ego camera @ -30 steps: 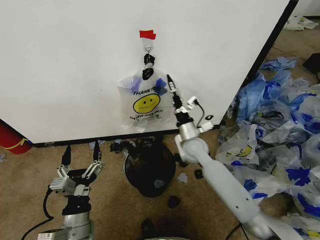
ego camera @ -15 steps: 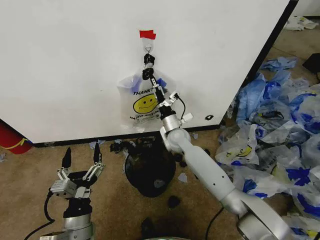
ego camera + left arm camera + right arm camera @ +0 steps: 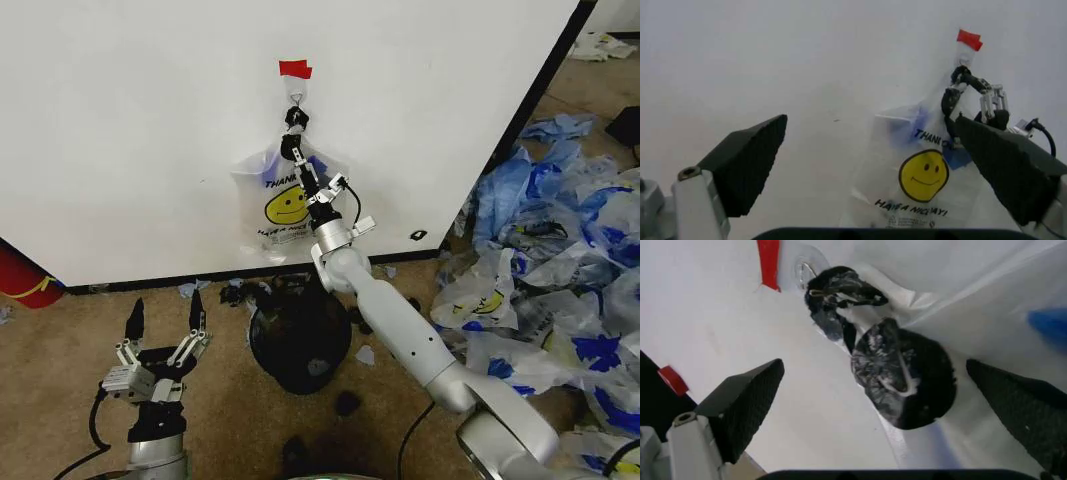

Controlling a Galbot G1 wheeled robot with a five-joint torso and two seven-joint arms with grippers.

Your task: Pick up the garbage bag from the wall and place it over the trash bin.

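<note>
Right gripper (image 3: 303, 173) is reaching up to the bag's black handles, its two dark fingers spread apart around them without closing.

One thin translucent white plastic garbage bag (image 3: 285, 205) with a yellow smiley face, black "THANK YOU" lettering and blue patches is hanging from one metal hook (image 3: 295, 97) on the large plain white wall (image 3: 130, 130), just under one small piece of red tape (image 3: 294, 69). One small round black trash bin (image 3: 300, 340) is sitting on the tan carpet (image 3: 60, 340) directly below the bag. Left gripper (image 3: 165, 328) is hovering at about the bag's height, its fingers standing wide open and holding nothing.
</note>
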